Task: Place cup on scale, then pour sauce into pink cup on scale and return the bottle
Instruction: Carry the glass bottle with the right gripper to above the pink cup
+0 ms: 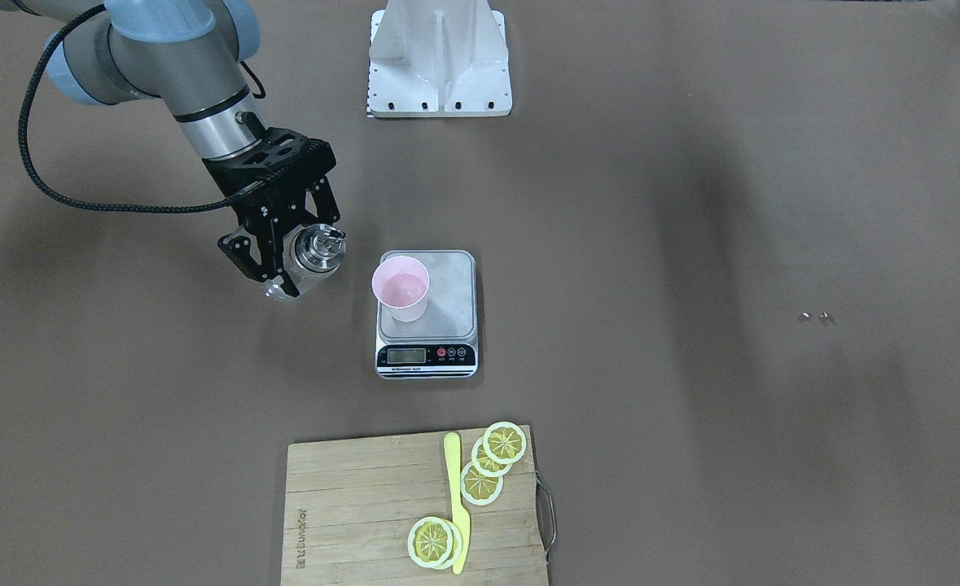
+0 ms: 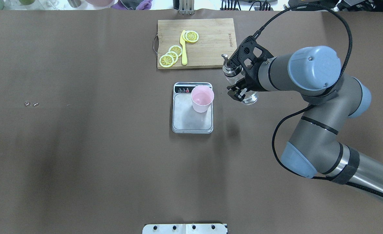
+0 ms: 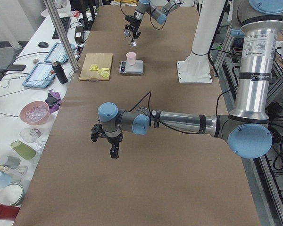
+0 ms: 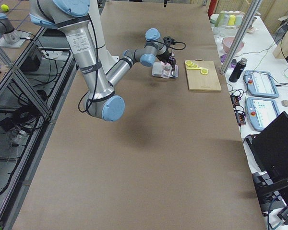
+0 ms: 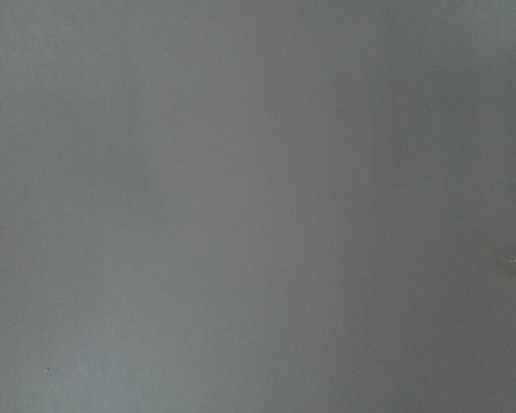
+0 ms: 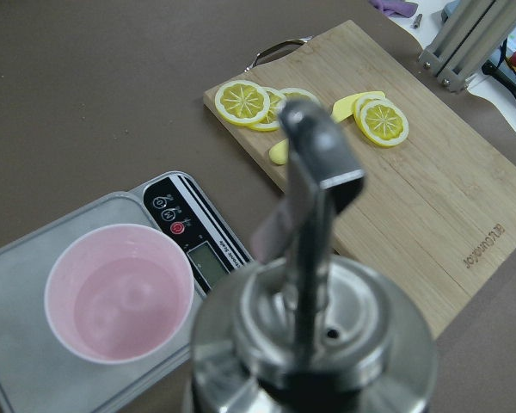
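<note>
The pale pink cup [image 1: 401,286] stands upright on the steel scale [image 1: 447,281], near its display end, with clear sauce [image 6: 116,305] pooled in its bottom. My right gripper [image 1: 296,260] is shut on the clear glass bottle [image 1: 317,252]. It holds the bottle in the air beside the scale, apart from the cup. The metal spout cap [image 6: 314,344] fills the right wrist view and leans a little. My left gripper [image 3: 111,143] hovers over bare table far from the scale, and it is wide open.
A wooden cutting board [image 2: 210,42] with lemon slices [image 2: 170,56] and a yellow knife [image 2: 184,48] lies beyond the scale. The robot's white base [image 1: 439,61] stands on the scale's other side. Two small shiny bits [image 2: 30,104] lie far to my left.
</note>
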